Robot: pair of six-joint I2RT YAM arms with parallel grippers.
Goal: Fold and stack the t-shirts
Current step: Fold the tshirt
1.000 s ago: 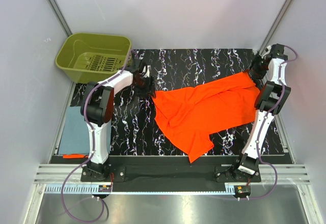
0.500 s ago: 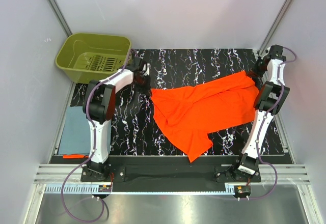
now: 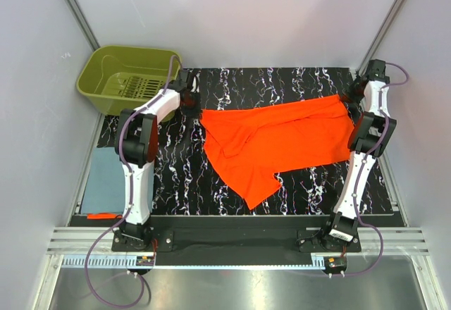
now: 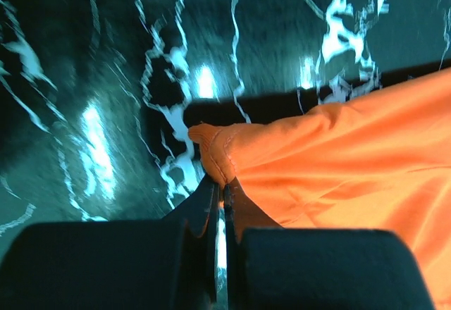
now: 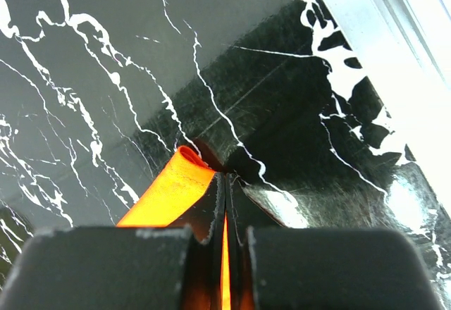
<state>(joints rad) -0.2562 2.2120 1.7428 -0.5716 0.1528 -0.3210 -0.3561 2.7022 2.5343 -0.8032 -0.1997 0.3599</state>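
step: we read this as the spread-out stage, the orange t-shirt (image 3: 275, 141) is pinched at two corners and no fold is made yet
left gripper (image 4: 220, 183): claw clamped together on a bunched corner at the shirt's left end
right gripper (image 5: 225, 177): claw closed tight on a thin orange edge at the shirt's right end
shirt location: across the middle of the black marbled mat (image 3: 268, 84), far edge taut between both claws, wrinkled tail trailing toward the arm bases
other shirt: blue-grey folded t-shirt (image 3: 106, 180) lies flat on the mat's front left corner, well apart from the orange one
left arm (image 3: 141, 141): reaches forward, wrist turned inward, just beside the olive-green basket (image 3: 95, 88)
right arm (image 3: 363, 148): stretched almost straight to the far right corner, wrist low
next: we judge it needs the cloth laid flat, with an even pull from both sides so the tail straightens before any fold
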